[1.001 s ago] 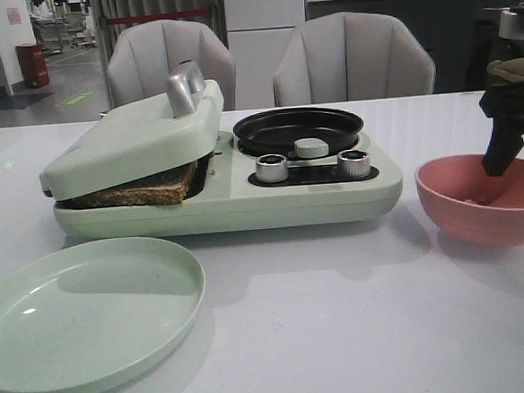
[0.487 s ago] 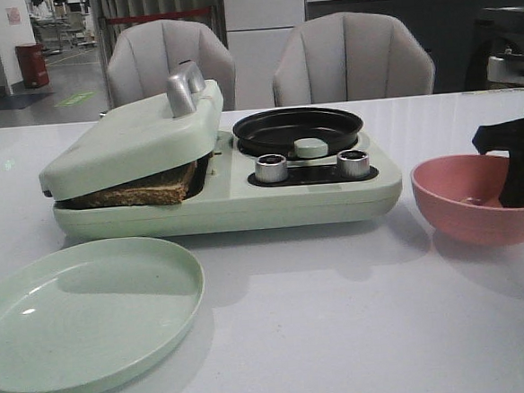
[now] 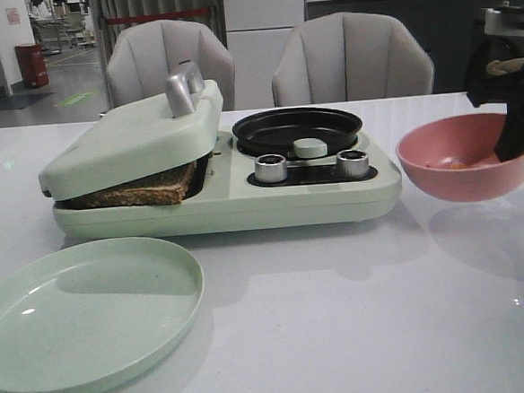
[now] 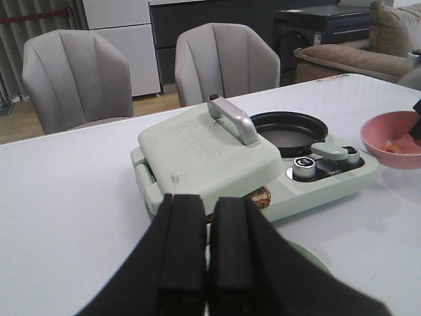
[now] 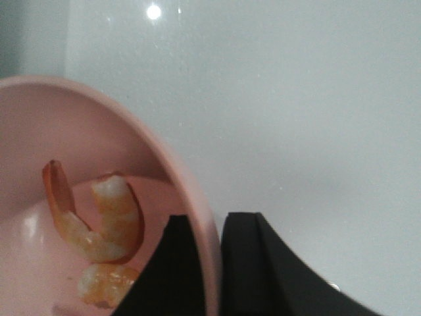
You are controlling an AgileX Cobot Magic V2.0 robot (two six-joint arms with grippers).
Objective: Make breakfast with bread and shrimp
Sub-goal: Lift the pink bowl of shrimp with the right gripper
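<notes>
Front view: sandwich maker point(image 3: 216, 177) between plate point(image 3: 81, 312) and bowl point(image 3: 471, 157).

No legible text or labels.

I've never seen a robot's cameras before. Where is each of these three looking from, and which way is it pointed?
Front view: looks forward over the table at the breakfast maker; the right pincer grips the pink bowl, held above the table.
Left wrist view: above the shut left pincer, facing the same breakfast maker.
Right wrist view: close on the bowl's rim, one finger on each side of it, shrimp inside.
Shared: bowl in all three.
</notes>
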